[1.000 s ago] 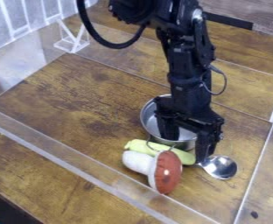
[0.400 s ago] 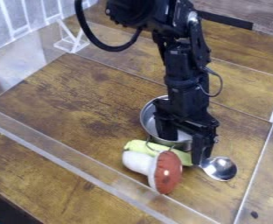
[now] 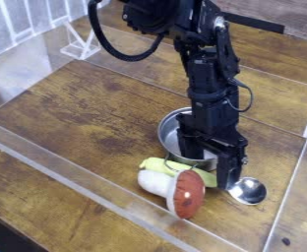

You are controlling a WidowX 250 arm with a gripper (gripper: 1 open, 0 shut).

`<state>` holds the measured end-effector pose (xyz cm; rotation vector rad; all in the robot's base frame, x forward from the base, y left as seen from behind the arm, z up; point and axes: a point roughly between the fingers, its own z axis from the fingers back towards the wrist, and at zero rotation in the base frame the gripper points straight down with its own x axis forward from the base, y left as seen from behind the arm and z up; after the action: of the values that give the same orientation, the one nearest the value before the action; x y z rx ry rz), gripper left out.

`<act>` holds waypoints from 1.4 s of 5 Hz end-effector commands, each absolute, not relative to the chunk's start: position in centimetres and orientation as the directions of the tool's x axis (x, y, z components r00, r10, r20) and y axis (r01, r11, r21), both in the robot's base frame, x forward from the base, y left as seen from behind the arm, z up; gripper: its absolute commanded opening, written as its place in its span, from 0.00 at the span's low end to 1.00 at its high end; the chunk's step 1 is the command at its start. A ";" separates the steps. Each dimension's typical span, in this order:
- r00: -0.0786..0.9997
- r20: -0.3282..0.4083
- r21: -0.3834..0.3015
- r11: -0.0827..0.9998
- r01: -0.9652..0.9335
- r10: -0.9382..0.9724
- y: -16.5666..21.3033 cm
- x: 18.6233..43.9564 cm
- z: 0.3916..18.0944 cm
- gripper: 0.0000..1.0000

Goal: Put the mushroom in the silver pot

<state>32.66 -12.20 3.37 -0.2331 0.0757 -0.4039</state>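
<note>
The mushroom (image 3: 177,189) lies on its side on the wooden table near the front, red-brown cap to the right, white stem to the left. Just behind it stands the silver pot (image 3: 173,133), mostly hidden by the arm. My gripper (image 3: 205,165) points steeply down over the pot's near rim, just above and behind the mushroom. It is open, its black fingers (image 3: 231,168) spread apart with nothing held between them.
A yellow-green vegetable (image 3: 165,165) lies between the mushroom and the pot. A small metal spoon (image 3: 248,188) rests to the right of the mushroom. Clear acrylic walls (image 3: 64,167) border the table at the front and right. A white rack (image 3: 78,44) stands at the back left.
The gripper has shifted slightly toward the front. The mushroom and pot have not moved, but the spoon has shifted slightly toward the front.
</note>
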 end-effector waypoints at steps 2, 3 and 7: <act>0.955 -0.013 -0.256 0.924 0.285 -0.298 -13.4 32.8 4.1 1.00; 0.933 -0.027 -0.262 0.904 0.339 -0.358 -13.7 33.1 4.0 1.00; 0.944 -0.076 -0.287 0.913 0.289 -0.322 -14.0 32.9 3.9 1.00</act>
<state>33.18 -13.19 3.18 -0.2734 0.1390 -0.2928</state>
